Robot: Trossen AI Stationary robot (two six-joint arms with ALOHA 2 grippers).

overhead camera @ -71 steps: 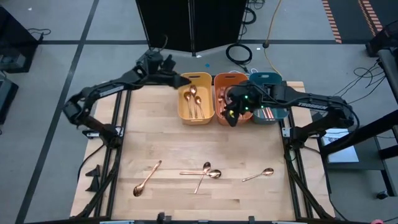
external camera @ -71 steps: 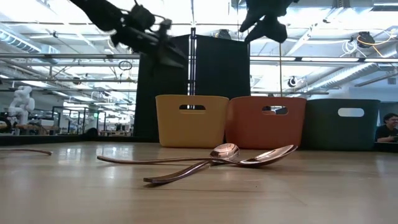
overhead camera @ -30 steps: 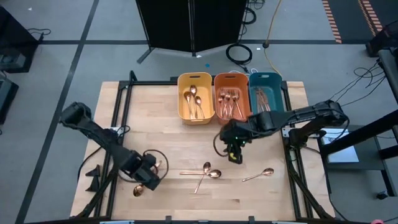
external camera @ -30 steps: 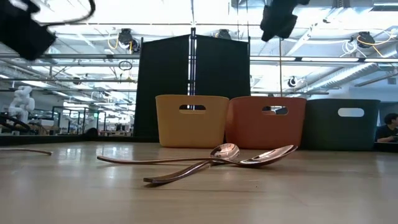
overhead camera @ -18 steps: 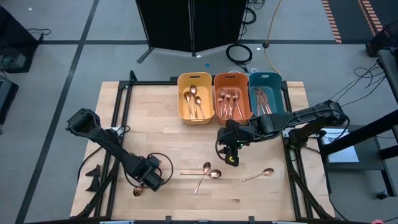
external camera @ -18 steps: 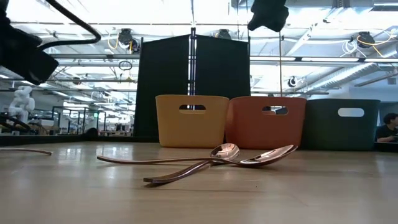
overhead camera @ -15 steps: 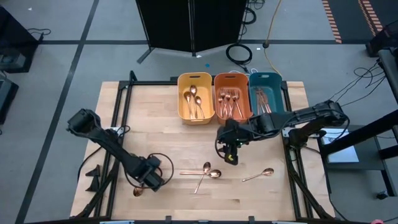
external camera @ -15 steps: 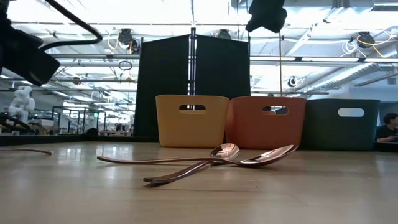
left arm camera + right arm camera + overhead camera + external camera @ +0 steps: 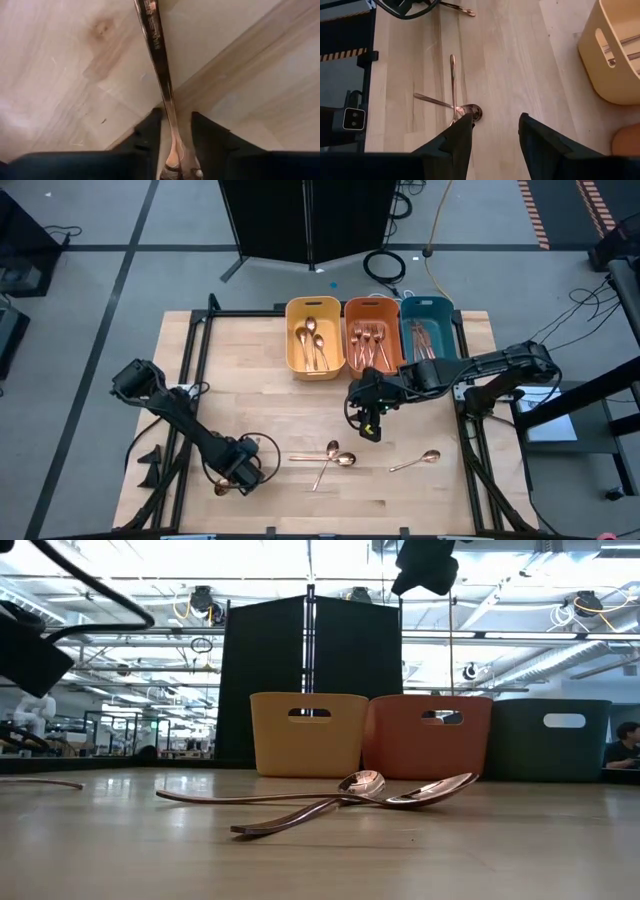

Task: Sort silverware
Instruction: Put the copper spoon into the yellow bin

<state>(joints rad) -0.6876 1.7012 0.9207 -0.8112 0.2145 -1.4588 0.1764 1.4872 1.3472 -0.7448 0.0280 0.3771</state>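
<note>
**Left gripper straddles a spoon handle; right gripper hovers near the crossed pair**

In the high view, the left gripper [image 9: 240,472] sits low at the lower left of the surface [image 9: 260,405], right over the lone spoon [image 9: 222,487] lying there. The left wrist view shows the relation that matters: the spoon's handle [image 9: 159,65] runs straight out ahead of the gripper, along its reach, and passes between the two dark fingers [image 9: 147,137], which stand narrow, close on either side of it. Whether they already pinch the metal I cannot tell. The long axis is lined up with the gap, so closing should catch the handle across its thin width.

The right gripper [image 9: 368,423] hangs in the middle of the frame, above the surface, its fingers [image 9: 460,137] partly open and holding nothing. The crossed spoons [image 9: 328,457] lie just below and left of it in the high view, so this arm is the nearer one for them. One more spoon [image 9: 416,461] lies apart toward the lower right.

Along the top edge, the yellow bin [image 9: 314,338] holds spoons, the orange bin [image 9: 372,338] forks, the teal bin [image 9: 428,333] knives. My judgement: four spoons remain, all bound for the yellow bin.
</note>
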